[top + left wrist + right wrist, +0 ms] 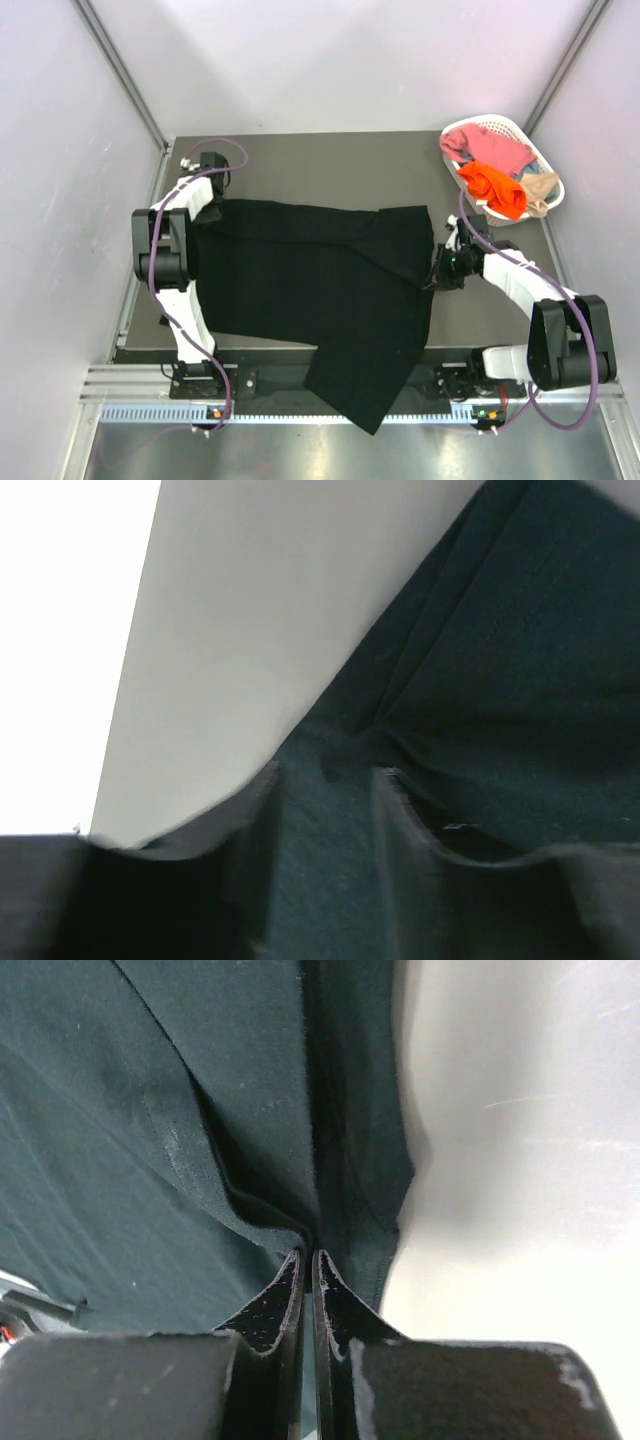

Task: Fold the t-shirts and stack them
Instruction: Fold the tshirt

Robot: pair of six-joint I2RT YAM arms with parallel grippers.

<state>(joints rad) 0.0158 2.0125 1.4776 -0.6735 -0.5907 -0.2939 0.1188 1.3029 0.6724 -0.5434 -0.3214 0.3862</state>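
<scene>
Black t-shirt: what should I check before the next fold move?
1. Right gripper shut on the black t-shirt edge: ok.
2. Left gripper gripping cloth: not ok, jaws apart around it.
3. Shirt lying flat: not ok, its right side is folded over.
4. Shirt fully on the table: not ok, one corner hangs off the near edge.
5. Other shirts inside the basket: ok.

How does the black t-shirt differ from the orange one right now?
The black t-shirt lies spread on the table, one corner hanging over the near edge; the orange t-shirt sits crumpled in the basket. The right gripper pinches the black t-shirt; no gripper touches the orange t-shirt. Neither is neatly folded yet.
</scene>
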